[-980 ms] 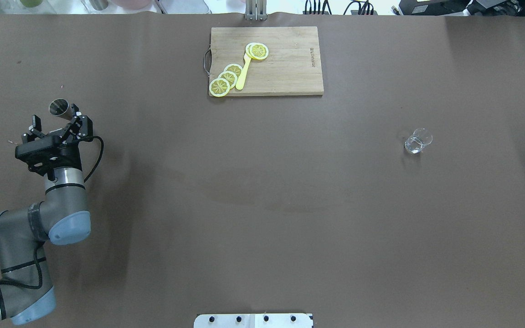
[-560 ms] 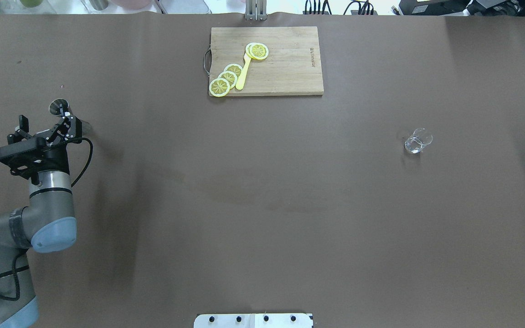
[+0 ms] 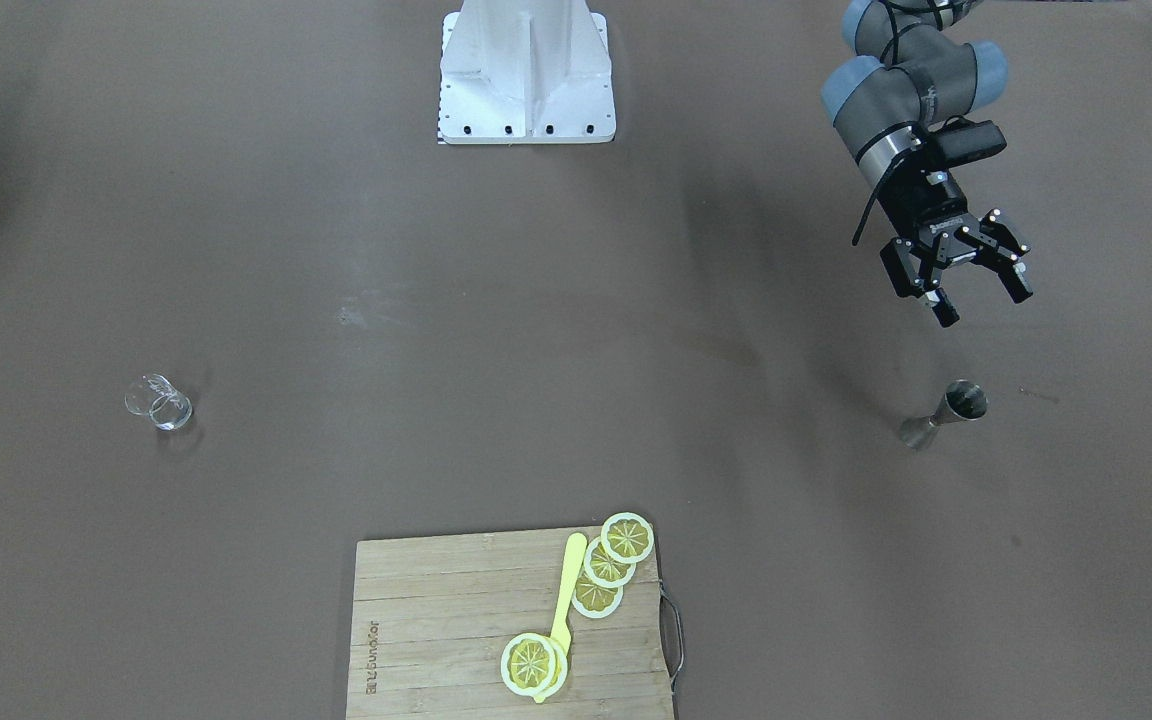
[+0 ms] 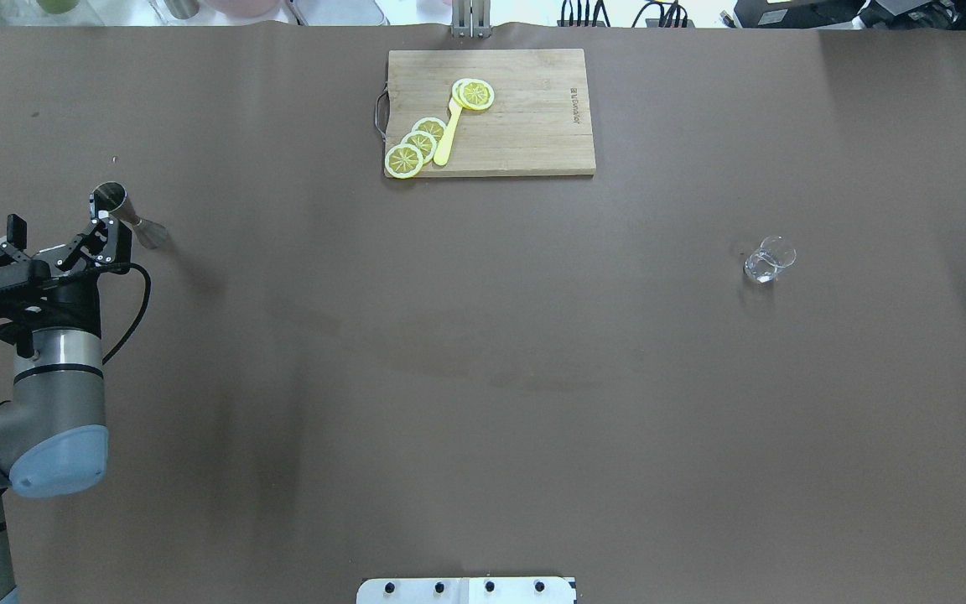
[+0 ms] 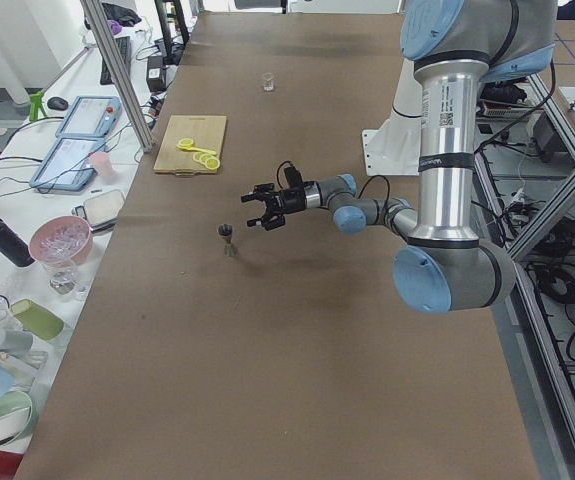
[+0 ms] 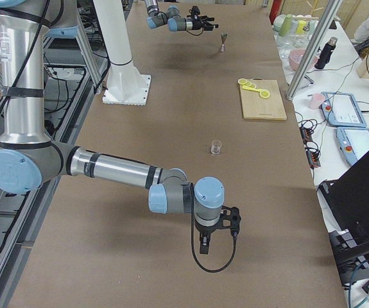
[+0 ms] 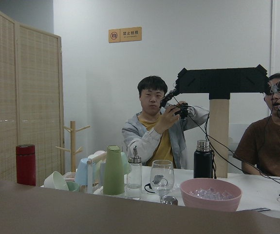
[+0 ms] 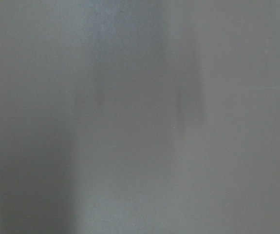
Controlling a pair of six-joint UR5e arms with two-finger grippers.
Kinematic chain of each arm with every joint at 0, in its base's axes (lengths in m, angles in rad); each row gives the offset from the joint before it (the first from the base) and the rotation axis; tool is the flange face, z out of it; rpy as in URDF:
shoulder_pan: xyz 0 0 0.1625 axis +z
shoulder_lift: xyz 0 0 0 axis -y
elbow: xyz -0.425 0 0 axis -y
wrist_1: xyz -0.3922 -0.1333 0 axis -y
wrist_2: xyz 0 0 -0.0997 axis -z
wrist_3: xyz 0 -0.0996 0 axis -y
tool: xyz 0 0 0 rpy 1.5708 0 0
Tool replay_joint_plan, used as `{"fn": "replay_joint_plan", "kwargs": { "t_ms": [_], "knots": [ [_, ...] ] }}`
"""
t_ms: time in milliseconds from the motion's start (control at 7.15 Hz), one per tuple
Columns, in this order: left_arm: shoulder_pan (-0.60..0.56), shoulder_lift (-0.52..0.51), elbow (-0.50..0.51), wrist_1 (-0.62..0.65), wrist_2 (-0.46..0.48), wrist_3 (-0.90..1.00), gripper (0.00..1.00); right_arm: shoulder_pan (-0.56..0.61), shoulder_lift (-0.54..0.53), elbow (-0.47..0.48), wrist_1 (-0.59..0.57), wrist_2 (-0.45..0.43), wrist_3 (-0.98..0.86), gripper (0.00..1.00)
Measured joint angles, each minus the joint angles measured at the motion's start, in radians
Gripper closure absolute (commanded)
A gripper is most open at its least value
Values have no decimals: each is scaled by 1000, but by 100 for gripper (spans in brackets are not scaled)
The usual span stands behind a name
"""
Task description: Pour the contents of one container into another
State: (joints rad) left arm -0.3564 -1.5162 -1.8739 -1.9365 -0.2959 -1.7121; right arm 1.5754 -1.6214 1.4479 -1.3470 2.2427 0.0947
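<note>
A small metal jigger stands upright at the table's left end. My left gripper hovers open just on the robot's side of it, with nothing between its fingers and not touching it. A small clear glass stands alone far to the right. My right gripper shows only in the exterior right view, low over the near end of the table, and I cannot tell its state. The right wrist view is only a blur of table.
A wooden cutting board with lemon slices and a yellow utensil lies at the far middle. The robot's white base plate is at the near edge. Bowls and bottles stand beyond the table's far edge, toward the left.
My left arm has drawn back leftward and toward the robot, away from the jigger, its gripper staying open. The jigger and the glass have not moved.
</note>
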Motion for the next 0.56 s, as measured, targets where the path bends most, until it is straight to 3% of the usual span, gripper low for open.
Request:
{"fn": "replay_joint_plan", "kwargs": {
  "t_ms": [560],
  "knots": [
    [40,-31,-183,229,18,0,0,0,0,7,0,1,0,0]
  ]
}}
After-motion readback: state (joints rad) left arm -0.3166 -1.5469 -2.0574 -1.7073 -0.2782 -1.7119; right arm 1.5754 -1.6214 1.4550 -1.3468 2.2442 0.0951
